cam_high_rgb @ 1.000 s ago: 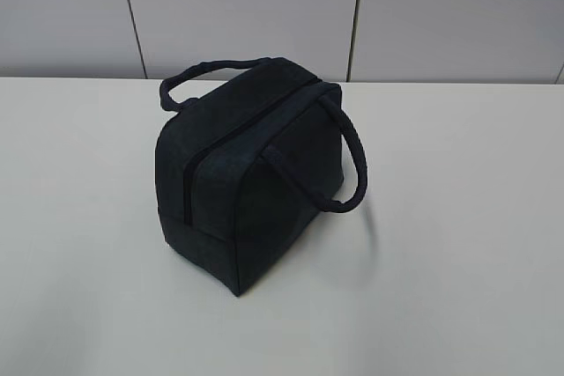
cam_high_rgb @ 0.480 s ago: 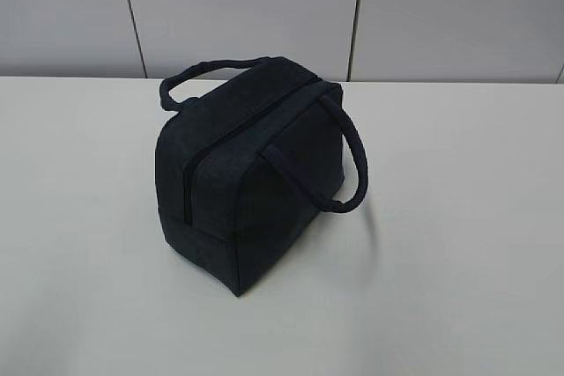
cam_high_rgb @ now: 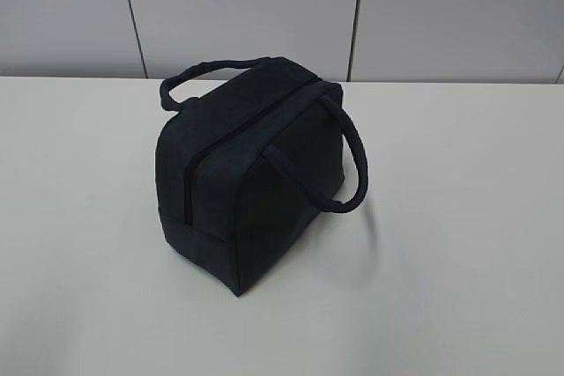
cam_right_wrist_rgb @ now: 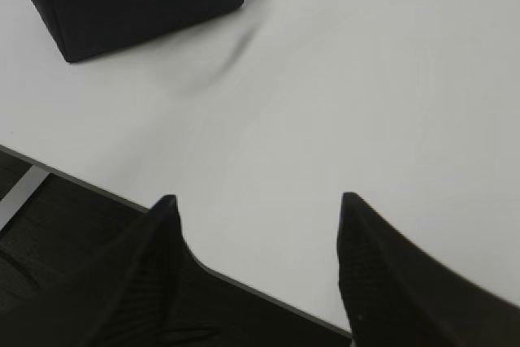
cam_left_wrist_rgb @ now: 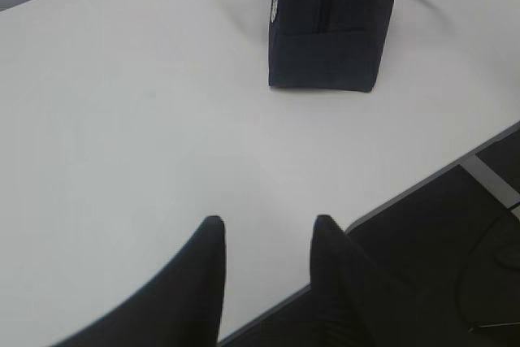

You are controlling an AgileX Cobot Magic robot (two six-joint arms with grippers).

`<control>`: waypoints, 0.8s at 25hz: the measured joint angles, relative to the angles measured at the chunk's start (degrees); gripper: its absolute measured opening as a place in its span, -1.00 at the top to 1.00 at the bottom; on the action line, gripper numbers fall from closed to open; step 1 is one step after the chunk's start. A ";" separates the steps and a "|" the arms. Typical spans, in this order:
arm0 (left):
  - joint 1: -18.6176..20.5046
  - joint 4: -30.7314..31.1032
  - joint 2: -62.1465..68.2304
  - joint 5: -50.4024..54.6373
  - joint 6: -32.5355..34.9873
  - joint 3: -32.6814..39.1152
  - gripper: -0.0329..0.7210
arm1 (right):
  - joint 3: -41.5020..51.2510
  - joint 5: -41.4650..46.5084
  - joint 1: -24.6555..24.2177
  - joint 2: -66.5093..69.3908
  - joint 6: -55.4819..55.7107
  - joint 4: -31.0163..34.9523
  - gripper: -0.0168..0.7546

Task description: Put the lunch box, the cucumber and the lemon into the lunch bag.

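Bag (cam_high_rgb: 251,173) upright on table (cam_high_rgb: 458,244) — long axis near-left to far-right | left gripper (cam_left_wrist_rgb: 266,229), right gripper (cam_right_wrist_rgb: 256,205) — spread, empty

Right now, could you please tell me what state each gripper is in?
Left gripper: open, holding nothing, above the table edge.
Right gripper: open wide, holding nothing.

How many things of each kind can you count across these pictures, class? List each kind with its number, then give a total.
Lunch bag: 1
Bag handles: 2
Grippers, left gripper and right gripper: 2
Table: 1
Lunch box, cucumber, lemon: 0 in view
Total: 6
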 joint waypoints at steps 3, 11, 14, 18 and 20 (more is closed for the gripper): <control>0.00 0.02 0.00 -0.12 -0.09 0.00 0.28 | 0.00 -0.09 0.00 0.00 0.00 -0.34 -0.22; 11.99 -0.15 0.00 -0.23 -0.09 0.00 0.28 | 0.00 -0.09 -6.68 0.00 0.00 -0.47 -0.22; 16.30 -1.03 0.00 -0.23 -0.12 0.00 0.28 | 0.00 -0.09 -10.31 0.00 0.00 -0.47 -0.22; 18.71 -2.28 0.00 -0.23 -0.12 0.00 0.28 | 0.00 -0.09 -11.60 0.00 0.00 -0.47 -0.22; 19.06 -2.51 0.00 -0.23 -0.12 0.00 0.28 | 0.00 -0.09 -11.62 0.00 0.00 -0.47 -0.22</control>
